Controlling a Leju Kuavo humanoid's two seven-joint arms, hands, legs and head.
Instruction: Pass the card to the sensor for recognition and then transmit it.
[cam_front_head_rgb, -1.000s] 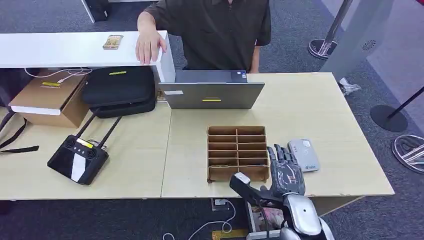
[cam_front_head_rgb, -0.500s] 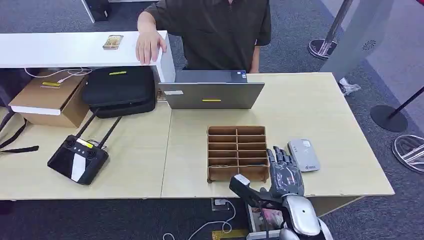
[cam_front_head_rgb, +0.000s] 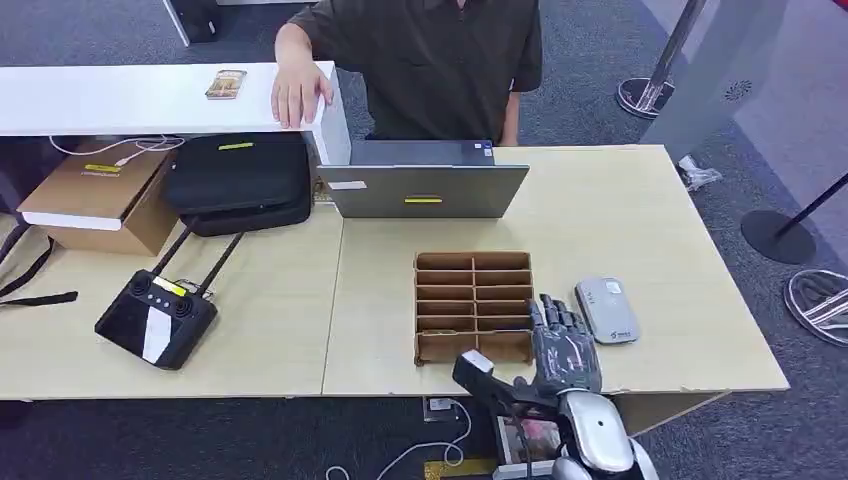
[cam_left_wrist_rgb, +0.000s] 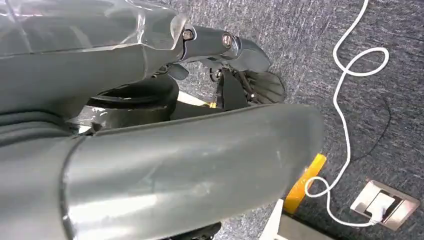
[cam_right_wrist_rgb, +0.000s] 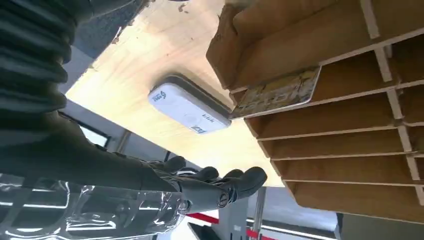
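Right hand: the right hand (cam_front_head_rgb: 565, 352) hovers at the near right corner of the wooden organizer (cam_front_head_rgb: 474, 305), its fingers (cam_right_wrist_rgb: 235, 181) spread and released, holding nothing.
Card: the card (cam_right_wrist_rgb: 278, 92) lies in a slot of the organizer, one end poking past the slot's edge, apart from the fingers.
Sensor: the grey sensor (cam_front_head_rgb: 606, 310) lies flat just right of the organizer, near the fingers.
Left hand: the left hand (cam_left_wrist_rgb: 150, 170) hangs over grey carpet; I cannot tell how its fingers lie.
Surface: the pale wooden surface (cam_front_head_rgb: 620, 210) also carries a laptop (cam_front_head_rgb: 423, 180), a black case (cam_front_head_rgb: 240, 180), a cardboard box (cam_front_head_rgb: 100, 195) and a black controller (cam_front_head_rgb: 156, 316).
Room: a person (cam_front_head_rgb: 425, 60) in a dark shirt stands behind the laptop, one hand on a white counter (cam_front_head_rgb: 120, 97).
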